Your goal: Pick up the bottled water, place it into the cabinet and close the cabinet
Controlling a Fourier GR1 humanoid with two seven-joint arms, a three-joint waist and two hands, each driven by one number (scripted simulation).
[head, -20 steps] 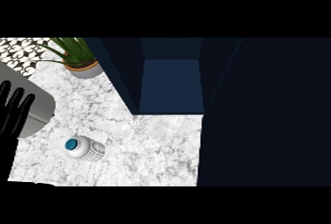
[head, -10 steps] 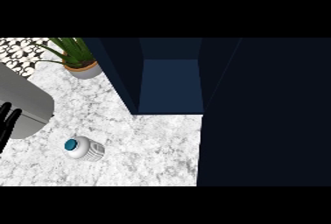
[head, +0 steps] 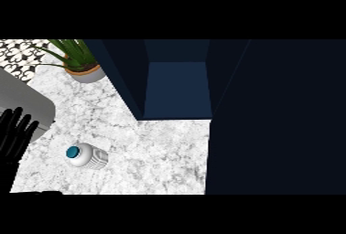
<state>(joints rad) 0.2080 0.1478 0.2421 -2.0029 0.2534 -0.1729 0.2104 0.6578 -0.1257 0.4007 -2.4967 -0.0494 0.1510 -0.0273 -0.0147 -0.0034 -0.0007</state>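
The bottled water (head: 88,156) is a small white ribbed bottle with a teal cap, and it sits on the marble counter (head: 155,151) near the front left. My left hand (head: 15,133) shows at the left edge with its fingers straight and pointing up, a short way left of the bottle and apart from it. The cabinet (head: 177,82) is dark blue and stands open, its inside showing at the top middle. Its open door (head: 277,119) fills the right side of the view. My right hand is out of view.
A potted green plant (head: 81,61) stands at the back left of the counter. A grey appliance stands along the left edge behind my left hand. Patterned tiles (head: 17,55) show in the top left corner.
My left hand dropped toward the left edge half a second ago and has now risen back into view, fingers up. The bottle and cabinet have not moved.
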